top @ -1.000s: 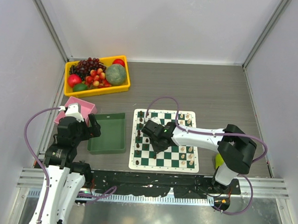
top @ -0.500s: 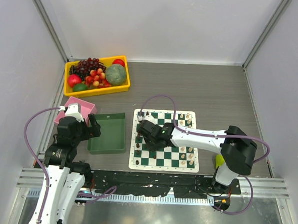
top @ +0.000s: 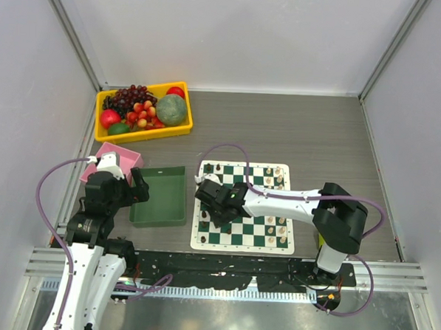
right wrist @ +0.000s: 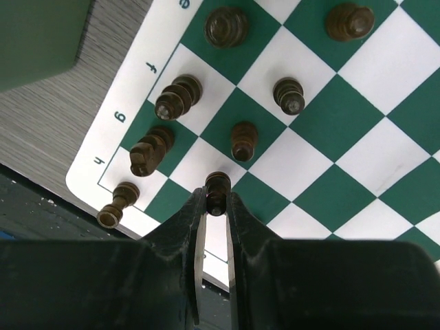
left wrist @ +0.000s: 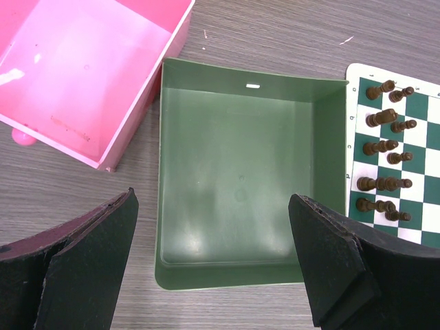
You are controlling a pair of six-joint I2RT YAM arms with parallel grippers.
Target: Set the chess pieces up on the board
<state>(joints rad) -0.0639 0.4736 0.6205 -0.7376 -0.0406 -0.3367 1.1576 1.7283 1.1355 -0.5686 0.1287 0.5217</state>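
The green and white board (top: pixel 256 227) lies at the table's near middle. Dark pieces stand along its left side (top: pixel 206 188), cream pieces along its right side (top: pixel 280 229). My right gripper (top: pixel 212 204) reaches over the board's left part and is shut on a dark piece (right wrist: pixel 218 189), held between the fingertips just above the squares. Several dark pieces (right wrist: pixel 177 96) stand beyond it in the right wrist view. My left gripper (left wrist: pixel 213 261) is open and empty above the green tray (left wrist: pixel 240 185); dark pieces (left wrist: pixel 381 117) show at that view's right edge.
The empty green tray (top: pixel 160 195) lies left of the board. A pink box (top: pixel 113 161) lies further left. A yellow bin (top: pixel 143 111) with cherries, grapes and other fruit stands at the back left. A yellow-green object (top: pixel 325 235) lies beside the right arm.
My right gripper has moved left across the board toward the dark pieces' side. The left arm has not moved.
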